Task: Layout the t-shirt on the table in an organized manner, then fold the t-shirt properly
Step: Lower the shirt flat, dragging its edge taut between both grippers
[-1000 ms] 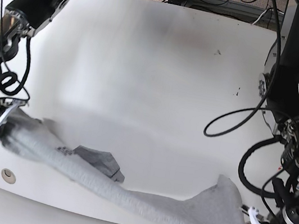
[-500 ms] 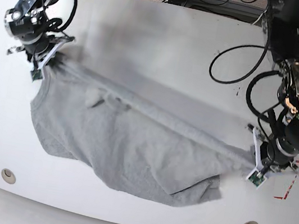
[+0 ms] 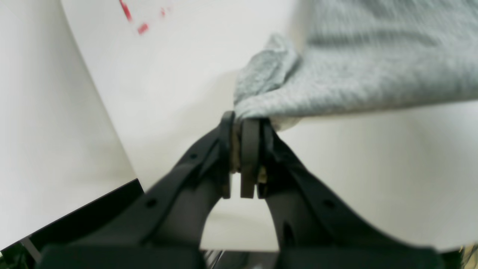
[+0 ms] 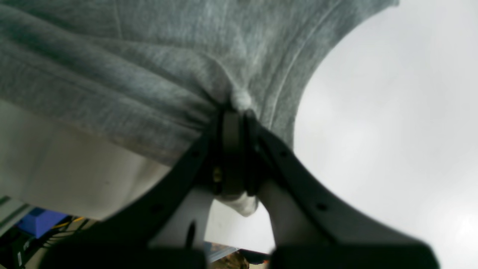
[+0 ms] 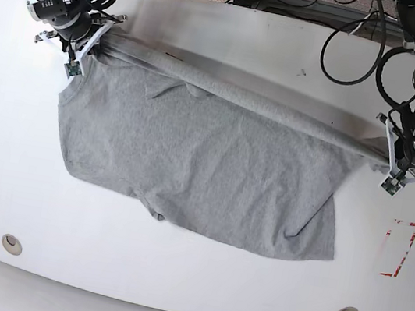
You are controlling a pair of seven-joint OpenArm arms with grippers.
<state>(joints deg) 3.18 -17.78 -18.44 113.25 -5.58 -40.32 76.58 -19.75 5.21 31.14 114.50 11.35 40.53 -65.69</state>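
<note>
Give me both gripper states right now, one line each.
Left gripper: closed, holding an edge of the grey t-shirt.
Right gripper: closed, holding the same t-shirt farther along that edge.

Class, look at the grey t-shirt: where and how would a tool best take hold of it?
By its taut upper edge, one tool at each end, as the left gripper and right gripper do. I'd come from above, pinching across the edge: the t-shirt stretches straight between them, its body spreading toward the near side.
</note>
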